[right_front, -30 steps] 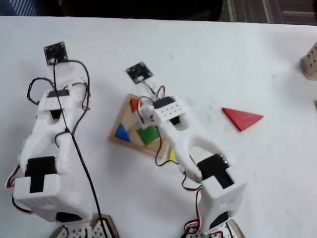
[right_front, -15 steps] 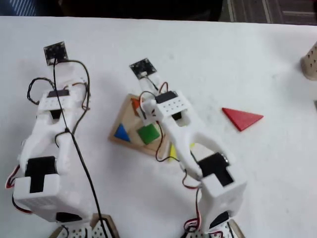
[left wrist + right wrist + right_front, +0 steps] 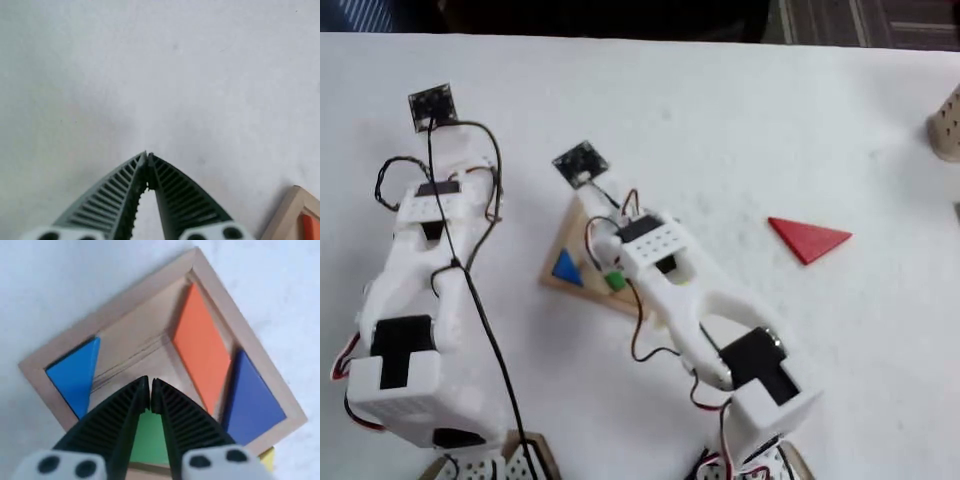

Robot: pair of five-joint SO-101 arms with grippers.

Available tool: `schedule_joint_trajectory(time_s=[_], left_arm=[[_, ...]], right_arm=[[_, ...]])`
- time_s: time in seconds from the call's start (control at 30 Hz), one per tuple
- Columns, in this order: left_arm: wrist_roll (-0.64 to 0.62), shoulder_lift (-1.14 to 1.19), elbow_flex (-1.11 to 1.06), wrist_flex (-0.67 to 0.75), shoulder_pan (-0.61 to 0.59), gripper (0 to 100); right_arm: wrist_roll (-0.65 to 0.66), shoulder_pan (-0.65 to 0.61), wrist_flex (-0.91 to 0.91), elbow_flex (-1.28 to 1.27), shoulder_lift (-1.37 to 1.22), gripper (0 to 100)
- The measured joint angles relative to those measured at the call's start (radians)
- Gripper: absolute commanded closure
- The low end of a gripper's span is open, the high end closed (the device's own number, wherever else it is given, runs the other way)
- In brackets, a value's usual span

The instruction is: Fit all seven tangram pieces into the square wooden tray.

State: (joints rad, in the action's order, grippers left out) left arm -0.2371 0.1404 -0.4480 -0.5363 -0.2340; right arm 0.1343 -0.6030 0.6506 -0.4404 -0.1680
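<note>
The square wooden tray lies under my right gripper, which is shut with nothing in it and hovers over the tray's middle. Inside the tray are a light blue triangle, an orange parallelogram, a dark blue triangle and a green piece. A yellow piece peeks past the tray's rim. From above, the right arm covers most of the tray; the blue triangle and a bit of green show. A red triangle lies apart on the table, right of the tray. My left gripper is shut over bare table, close to a tray corner.
The left arm stands left of the tray with a black cable trailing along it. A perforated tan object is at the table's far right edge. The white table stretches open behind the tray and around the red triangle.
The right arm has swung left over the tray, now hiding the orange and yellow pieces and most of the green one from above. The left arm has not moved.
</note>
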Motion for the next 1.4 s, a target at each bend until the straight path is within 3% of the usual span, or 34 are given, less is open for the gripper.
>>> schedule_joint_trajectory(time_s=[0.6,0.77,1.1,1.4], left_arm=[[0.0,0.0,0.0,0.0,0.0,98],[0.0,0.0,0.0,0.0,0.0,98],[0.0,0.0,0.0,0.0,0.0,98],[0.0,0.0,0.0,0.0,0.0,98]], right_arm=[[-0.002,0.087,0.161,0.29,-0.213,98.1],[-0.002,0.109,0.17,0.305,-0.213,98.1],[0.0,0.135,0.39,0.29,-0.097,98.1],[0.032,0.146,0.402,0.209,-0.077,98.1]])
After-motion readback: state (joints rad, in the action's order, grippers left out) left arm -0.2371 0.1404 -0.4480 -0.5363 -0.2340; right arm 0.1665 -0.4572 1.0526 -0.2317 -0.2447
